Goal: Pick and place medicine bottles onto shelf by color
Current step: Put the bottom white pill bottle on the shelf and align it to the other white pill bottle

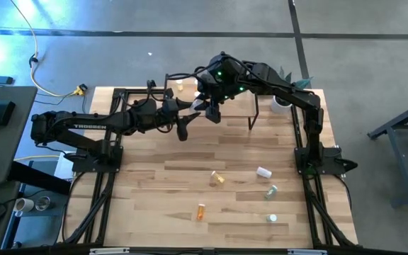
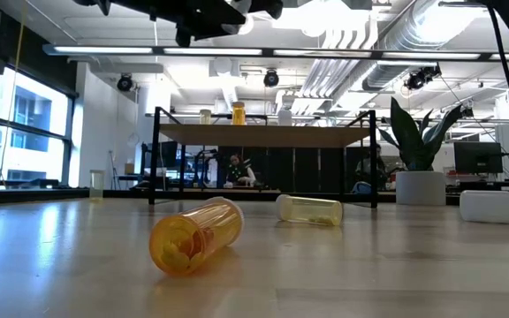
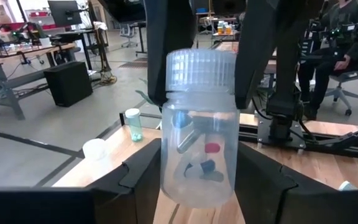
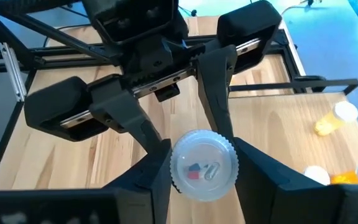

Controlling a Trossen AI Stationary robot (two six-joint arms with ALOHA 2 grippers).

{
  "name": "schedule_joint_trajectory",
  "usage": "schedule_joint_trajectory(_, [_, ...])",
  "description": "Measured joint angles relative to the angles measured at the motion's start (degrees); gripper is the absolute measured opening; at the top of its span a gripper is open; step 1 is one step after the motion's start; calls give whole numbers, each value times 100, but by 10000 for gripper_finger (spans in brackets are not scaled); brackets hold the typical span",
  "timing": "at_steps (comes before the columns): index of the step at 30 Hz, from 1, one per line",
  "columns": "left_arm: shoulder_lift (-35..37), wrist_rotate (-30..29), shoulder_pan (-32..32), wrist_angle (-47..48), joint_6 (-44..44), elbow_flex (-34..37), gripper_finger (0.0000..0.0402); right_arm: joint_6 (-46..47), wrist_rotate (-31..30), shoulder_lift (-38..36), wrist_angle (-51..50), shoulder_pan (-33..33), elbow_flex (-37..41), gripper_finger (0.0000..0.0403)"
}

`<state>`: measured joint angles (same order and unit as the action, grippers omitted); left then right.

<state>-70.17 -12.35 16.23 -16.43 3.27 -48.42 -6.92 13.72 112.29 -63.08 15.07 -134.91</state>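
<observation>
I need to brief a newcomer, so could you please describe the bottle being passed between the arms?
Look above the shelf end of the table, where both arms meet. Between the left claw and right claw sits a clear bottle with a ribbed clear cap, holding red and blue capsules.

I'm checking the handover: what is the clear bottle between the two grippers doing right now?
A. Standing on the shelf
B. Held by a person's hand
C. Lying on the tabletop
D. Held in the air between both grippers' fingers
D: the clear bottle sits between the left gripper below and the right gripper at its cap, above the table.
</observation>
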Motion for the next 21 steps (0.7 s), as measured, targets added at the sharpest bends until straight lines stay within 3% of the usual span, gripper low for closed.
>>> schedule_joint_trajectory(11, [0, -258, 0, 121, -301, 0, 247, 167, -422, 0, -251, 48, 0, 129])
schedule_joint_trajectory(21, [17, -410, 0, 116, 40, 0, 249, -180, -762, -200, -584, 294, 0, 129])
